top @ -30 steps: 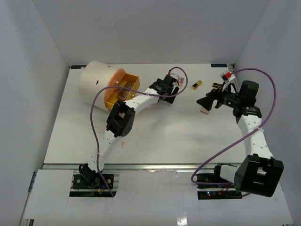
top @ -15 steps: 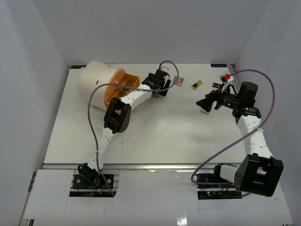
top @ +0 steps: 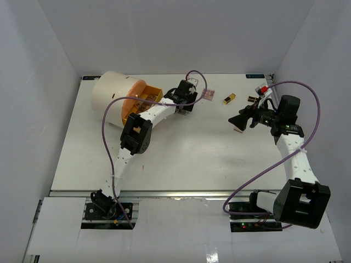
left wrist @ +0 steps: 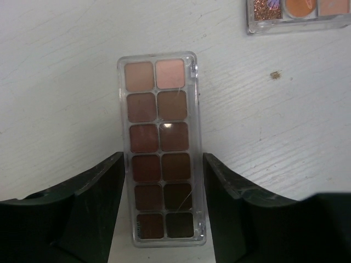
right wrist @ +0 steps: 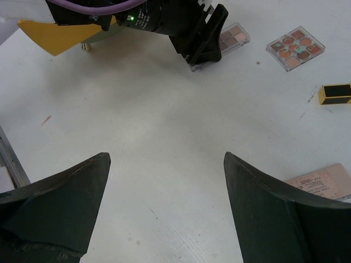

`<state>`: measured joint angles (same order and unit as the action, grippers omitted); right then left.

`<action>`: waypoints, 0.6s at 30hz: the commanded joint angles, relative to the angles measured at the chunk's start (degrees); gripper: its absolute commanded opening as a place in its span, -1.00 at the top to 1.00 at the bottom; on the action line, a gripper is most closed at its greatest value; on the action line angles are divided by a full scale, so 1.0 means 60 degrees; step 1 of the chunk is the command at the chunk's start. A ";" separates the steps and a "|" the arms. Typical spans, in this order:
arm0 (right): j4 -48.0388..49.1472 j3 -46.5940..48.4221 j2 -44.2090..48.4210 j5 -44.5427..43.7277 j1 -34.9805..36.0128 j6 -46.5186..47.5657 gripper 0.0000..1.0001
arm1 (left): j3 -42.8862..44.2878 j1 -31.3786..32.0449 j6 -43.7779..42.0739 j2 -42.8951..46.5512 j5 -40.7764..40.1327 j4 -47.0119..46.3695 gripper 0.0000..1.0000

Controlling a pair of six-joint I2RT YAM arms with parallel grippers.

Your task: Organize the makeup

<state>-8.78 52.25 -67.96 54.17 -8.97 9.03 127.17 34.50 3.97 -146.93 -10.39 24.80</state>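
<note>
A long clear eyeshadow palette (left wrist: 159,148) with brown squares lies flat on the table, its long sides between my left gripper's (left wrist: 163,159) fingers. The fingertips (left wrist: 118,164) sit against both sides. From above, that gripper (top: 189,101) is just right of the orange drawer. A square palette with orange shades (left wrist: 299,13) lies just beyond it and also shows in the top view (top: 207,94) and the right wrist view (right wrist: 296,48). A gold-black lipstick tube (top: 229,98) lies further right. My right gripper (top: 237,119) is wide open and empty above bare table (right wrist: 167,156).
The big cream cylinder (top: 112,98) lies at the back left, its orange drawer (top: 143,101) pulled open with items inside. A flat pink printed item (top: 239,129) lies under my right gripper. A small gold-black item (top: 252,99) sits at the back right.
My left gripper has drawn back to the left, toward the orange drawer, then almost stopped. The right arm has not moved.
</note>
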 commanded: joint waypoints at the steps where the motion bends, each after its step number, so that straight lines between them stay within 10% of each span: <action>1: 0.0350 -0.0066 0.0092 0.0170 0.0016 0.0091 -0.80 | -0.0560 0.0021 0.0019 0.0200 0.0427 0.0246 -0.11; 8: 0.0350 -0.0072 0.0151 0.0171 0.0016 0.0091 -0.81 | -0.0884 0.0021 0.0129 0.0786 0.0603 0.0252 0.53; 18: 0.0386 -0.0139 0.0107 0.0162 0.0016 0.0099 -0.80 | -0.1673 0.1059 -0.1290 0.3396 0.0097 0.0188 0.84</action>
<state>-8.78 51.64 -67.96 54.17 -8.97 9.21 118.66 36.27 1.73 -139.51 -8.19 25.57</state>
